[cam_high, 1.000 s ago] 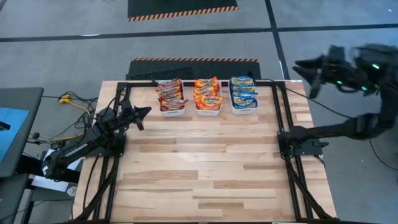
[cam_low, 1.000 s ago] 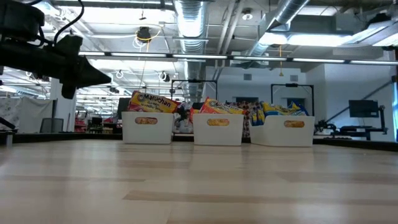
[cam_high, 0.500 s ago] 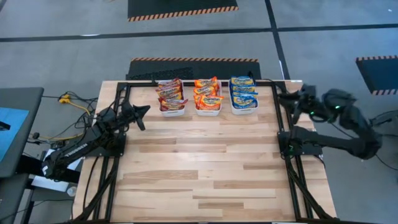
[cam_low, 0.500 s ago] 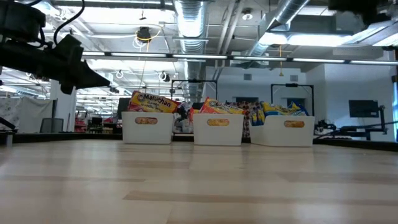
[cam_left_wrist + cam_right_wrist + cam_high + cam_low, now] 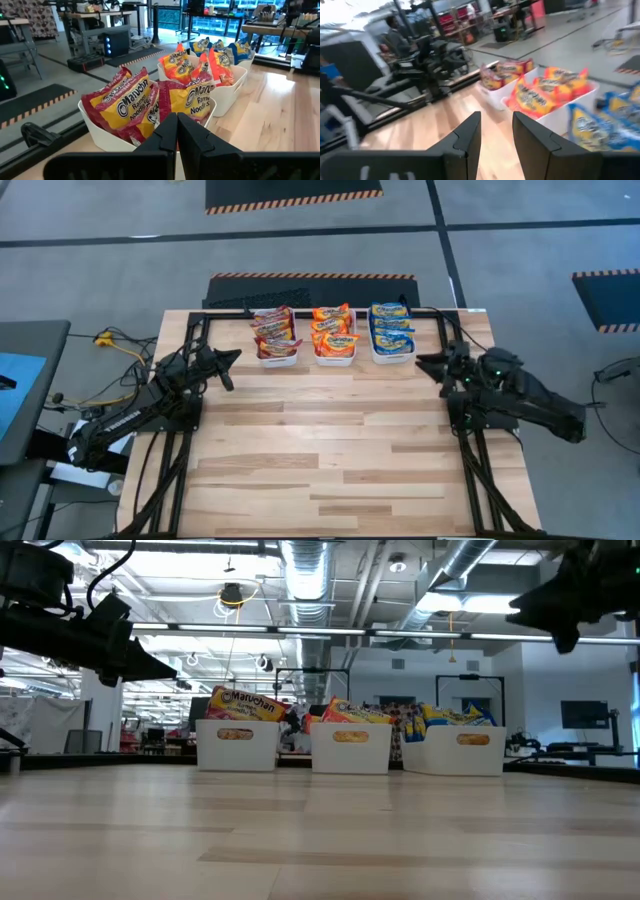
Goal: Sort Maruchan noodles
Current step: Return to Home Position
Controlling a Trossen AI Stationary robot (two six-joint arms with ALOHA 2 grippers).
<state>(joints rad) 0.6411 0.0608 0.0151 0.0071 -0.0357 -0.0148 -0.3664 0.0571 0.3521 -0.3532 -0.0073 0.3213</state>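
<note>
The Maruchan noodles fill three white bins along the table's far edge: maroon packets [image 5: 275, 333] on the left, orange packets [image 5: 334, 332] in the middle, blue packets [image 5: 392, 330] on the right. My left gripper [image 5: 232, 360] hovers above the table's left side, level, shut and empty, pointing at the maroon bin [image 5: 125, 107]. My right gripper [image 5: 425, 364] hovers above the table's right side, level, open and empty [image 5: 496, 120], pointing past the blue bin toward the other bins.
A black metal frame [image 5: 452, 395] runs along both table sides and carries the arm bases. Bare wooden tabletop [image 5: 320, 450] stretches from the bins to the near edge. Cables [image 5: 115, 345] hang off the left side.
My right arm has swung down from high beyond the table's far right corner and folded in low over the table's right side, its gripper now level and pointing toward the bins. My left gripper has rolled a little about its own axis while staying in place.
</note>
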